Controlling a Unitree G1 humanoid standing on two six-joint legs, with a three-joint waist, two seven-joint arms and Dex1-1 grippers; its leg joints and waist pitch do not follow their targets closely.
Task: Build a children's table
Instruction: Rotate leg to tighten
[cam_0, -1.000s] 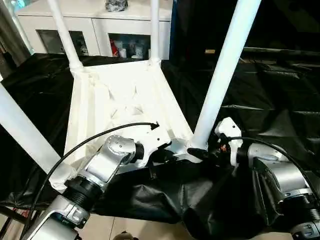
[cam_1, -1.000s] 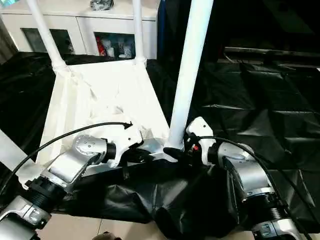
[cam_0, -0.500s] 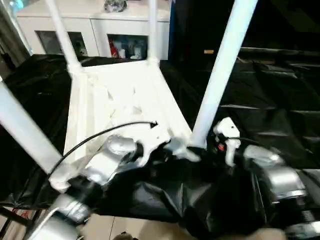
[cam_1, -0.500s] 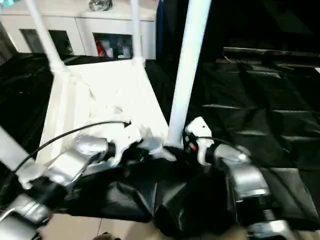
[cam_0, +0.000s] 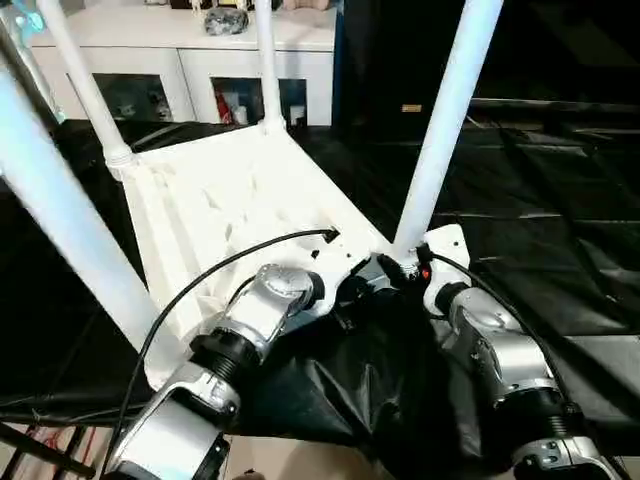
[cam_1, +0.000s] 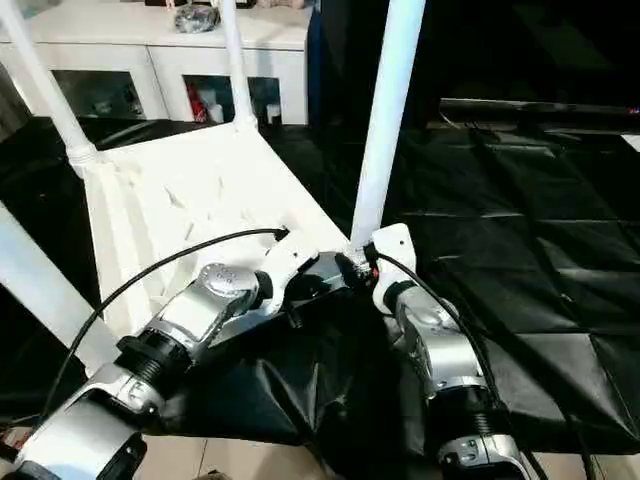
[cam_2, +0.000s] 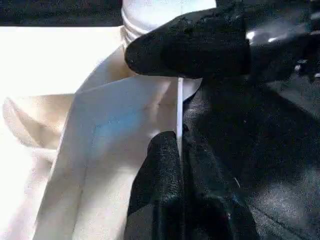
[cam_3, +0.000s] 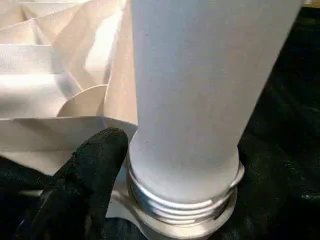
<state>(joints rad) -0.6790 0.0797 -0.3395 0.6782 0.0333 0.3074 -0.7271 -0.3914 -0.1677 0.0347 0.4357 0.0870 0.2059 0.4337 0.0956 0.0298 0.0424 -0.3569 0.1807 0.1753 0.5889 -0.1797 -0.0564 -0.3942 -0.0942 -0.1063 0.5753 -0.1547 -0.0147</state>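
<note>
Bright, even indoor light, sharp head views.
Glare whitens the tabletop (cam_0: 230, 200); black cloth (cam_0: 540, 230) shows soft sheen; wrist close-ups slightly soft.

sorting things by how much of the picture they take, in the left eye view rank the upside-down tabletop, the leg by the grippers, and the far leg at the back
1. tabletop, largest.
2. leg by the grippers.
3. far back leg, smallest.
The two legs may be the same size; the nearer one looks bigger because it is closer to the camera.

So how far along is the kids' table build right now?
All four white legs stand in the upturned tabletop's corner sockets. In hand: the left gripper pinches the tabletop's rim while the right gripper is at the near right leg's base, whose threads are exposed. Left: seating that leg, flipping the table.
</note>
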